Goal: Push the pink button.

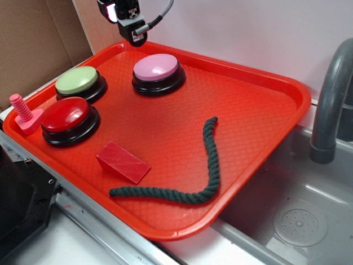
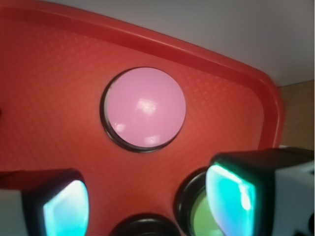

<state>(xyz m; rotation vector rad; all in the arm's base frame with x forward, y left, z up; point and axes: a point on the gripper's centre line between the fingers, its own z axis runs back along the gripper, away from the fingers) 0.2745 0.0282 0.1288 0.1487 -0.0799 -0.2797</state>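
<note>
The pink button (image 1: 156, 67) has a pale pink dome on a black base and sits at the back middle of the red tray (image 1: 265, 110). In the wrist view the pink button (image 2: 145, 107) lies ahead of the fingers, untouched. My gripper (image 1: 137, 37) hangs in the air above the tray's floor, to the left of the button. From the wrist camera the gripper (image 2: 147, 204) is open, its two fingers far apart with tray floor and parts of two other buttons between them.
A green button (image 1: 78, 80) and a red button (image 1: 66, 115) sit at the tray's left. A pink bolt toy (image 1: 23, 113) stands on the left rim. A red block (image 1: 122, 162) and a dark rope (image 1: 204, 165) lie toward the front. A sink (image 1: 298, 221) and faucet (image 1: 331, 110) are on the right.
</note>
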